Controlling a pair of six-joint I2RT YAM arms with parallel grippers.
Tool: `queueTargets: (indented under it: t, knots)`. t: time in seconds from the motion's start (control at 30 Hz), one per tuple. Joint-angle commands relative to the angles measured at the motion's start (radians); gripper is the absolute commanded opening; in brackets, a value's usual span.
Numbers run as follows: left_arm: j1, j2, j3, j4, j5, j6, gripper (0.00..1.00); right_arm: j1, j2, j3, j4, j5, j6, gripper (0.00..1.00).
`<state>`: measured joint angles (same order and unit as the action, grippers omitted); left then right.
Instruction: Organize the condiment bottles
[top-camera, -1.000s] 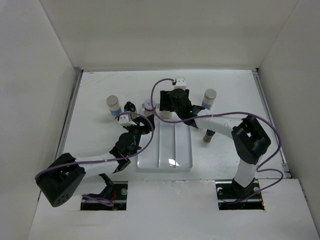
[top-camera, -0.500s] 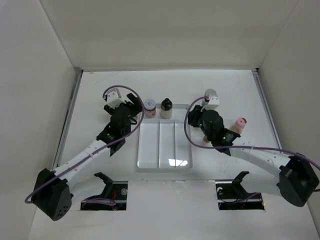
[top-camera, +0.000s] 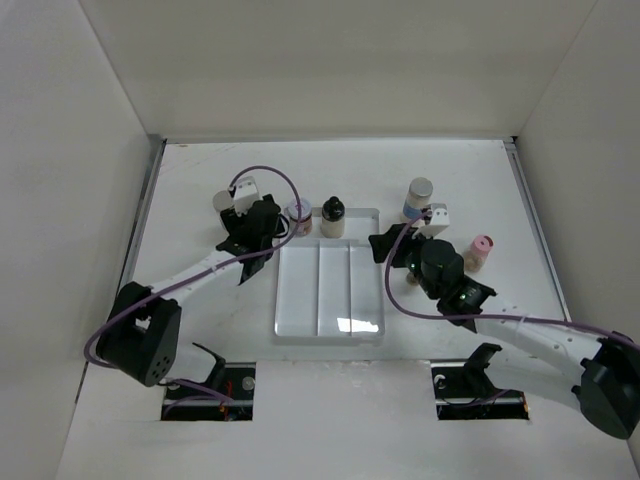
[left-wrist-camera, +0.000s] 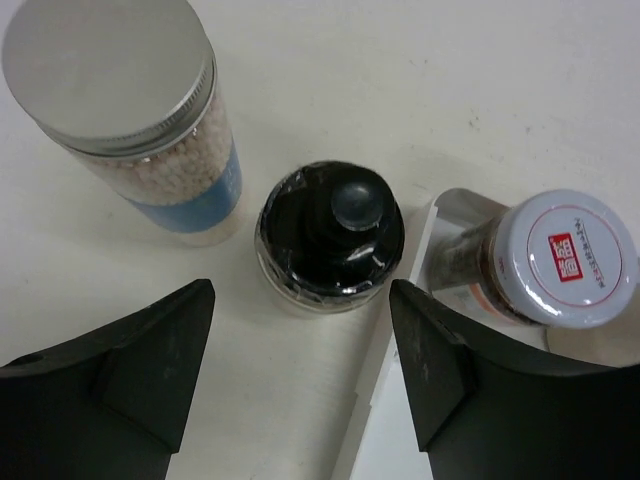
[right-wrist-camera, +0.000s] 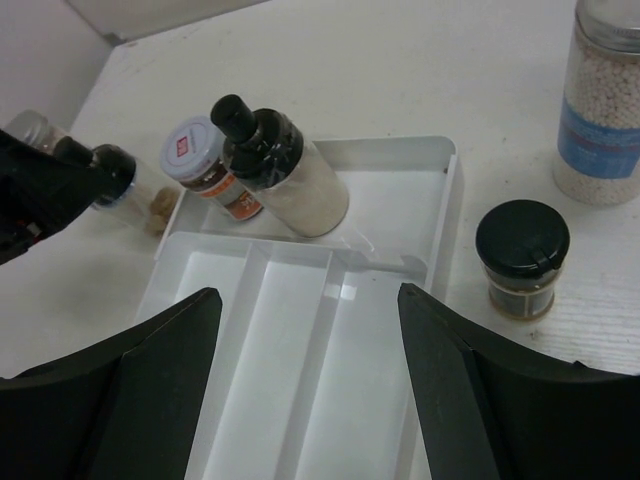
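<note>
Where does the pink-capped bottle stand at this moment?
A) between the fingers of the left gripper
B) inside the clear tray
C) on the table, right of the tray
C: the top view shows the pink-capped bottle upright on the table, right of the tray and apart from it.

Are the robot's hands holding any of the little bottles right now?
No, nothing is held. Both jaws stand open; the black-capped bottle sits by the tips of the left jaws, untouched.
</note>
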<state>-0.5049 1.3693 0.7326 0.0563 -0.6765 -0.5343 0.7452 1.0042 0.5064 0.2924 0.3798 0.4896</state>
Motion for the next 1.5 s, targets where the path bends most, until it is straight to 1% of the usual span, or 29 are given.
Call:
queueTargets:
  t: [0.0, 0.33, 0.6, 0.7, 0.87, 0.9, 0.93, 1.07, 1.17, 1.27, 1.4, 1.43, 1.47]
  knots:
    - [0.009, 0.014, 0.074, 0.047, -0.043, 0.036, 0.69, 0.016, -0.019, -0.016, 0.08, -0.027, 0.007, 0.78]
    - [0.022, 0.125, 0.096, 0.128, -0.044, 0.083, 0.69, 0.019, -0.024, -0.02, 0.085, -0.033, 0.003, 0.79]
    - [0.019, 0.137, 0.116, 0.185, -0.055, 0.114, 0.68, 0.019, 0.008, -0.016, 0.09, -0.033, 0.001, 0.79]
    - [0.015, 0.16, 0.125, 0.188, -0.063, 0.132, 0.65, 0.019, 0.017, -0.014, 0.091, -0.033, 0.0, 0.8]
    - [0.021, 0.183, 0.113, 0.198, -0.052, 0.129, 0.54, 0.019, 0.001, -0.019, 0.091, -0.033, 0.003, 0.8]
    - [0.019, 0.18, 0.111, 0.197, -0.052, 0.129, 0.54, 0.019, 0.001, -0.02, 0.091, -0.033, 0.003, 0.8]
    - [0.018, 0.175, 0.108, 0.195, -0.054, 0.129, 0.55, 0.019, -0.003, -0.02, 0.09, -0.033, 0.003, 0.81]
    - [0.022, 0.165, 0.102, 0.188, -0.052, 0.128, 0.68, 0.019, -0.012, -0.022, 0.091, -0.033, 0.003, 0.84]
    - [0.027, 0.168, 0.102, 0.186, -0.051, 0.129, 0.68, 0.019, -0.013, -0.022, 0.088, -0.033, 0.003, 0.84]
    - [0.027, 0.186, 0.116, 0.186, -0.043, 0.132, 0.65, 0.019, -0.024, -0.026, 0.09, -0.033, 0.004, 0.84]
    - [0.029, 0.2, 0.12, 0.186, -0.038, 0.132, 0.64, 0.019, -0.032, -0.028, 0.082, -0.033, 0.004, 0.84]
    - [0.029, 0.205, 0.12, 0.186, -0.038, 0.132, 0.62, 0.019, -0.038, -0.029, 0.082, -0.033, 0.004, 0.84]
    - [0.029, 0.205, 0.12, 0.186, -0.038, 0.132, 0.57, 0.019, -0.042, -0.031, 0.083, -0.032, 0.004, 0.84]
